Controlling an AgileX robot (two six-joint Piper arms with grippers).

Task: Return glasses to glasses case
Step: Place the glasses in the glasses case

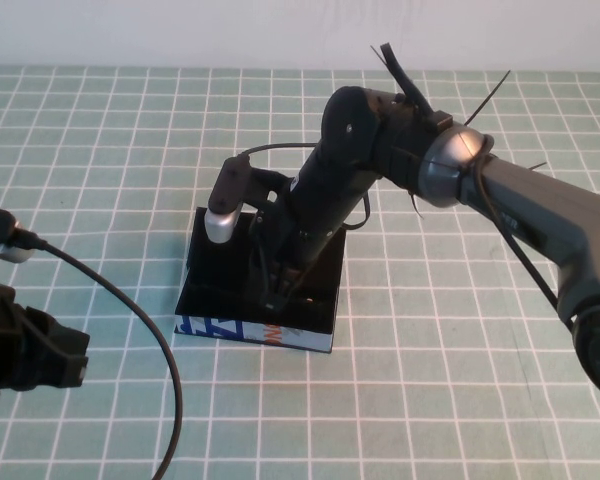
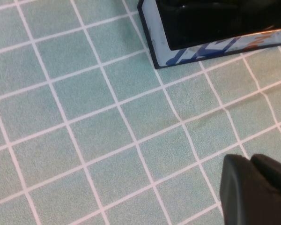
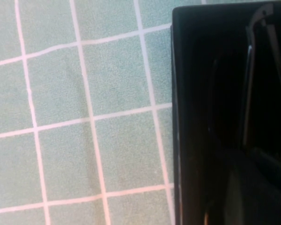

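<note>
Low at about eight o'clock the left gripper point(image 1: 30, 355) sits parked, jaws unreadable. Centre table, the right gripper point(image 1: 277, 297) reaches into the open case point(image 1: 320, 300) — grip hidden — where the glasses point(image 3: 250, 89) seem to lie inside. Best release gently, then lift straight up — frame flat, clear of the walls.

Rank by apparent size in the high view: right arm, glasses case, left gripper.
1. Right arm, largest, though it sits nearer the camera.
2. Glasses case, partly covered by that arm, whose right gripper reaches down into it.
3. Left gripper, smallest, cut off at the table's left edge.
</note>
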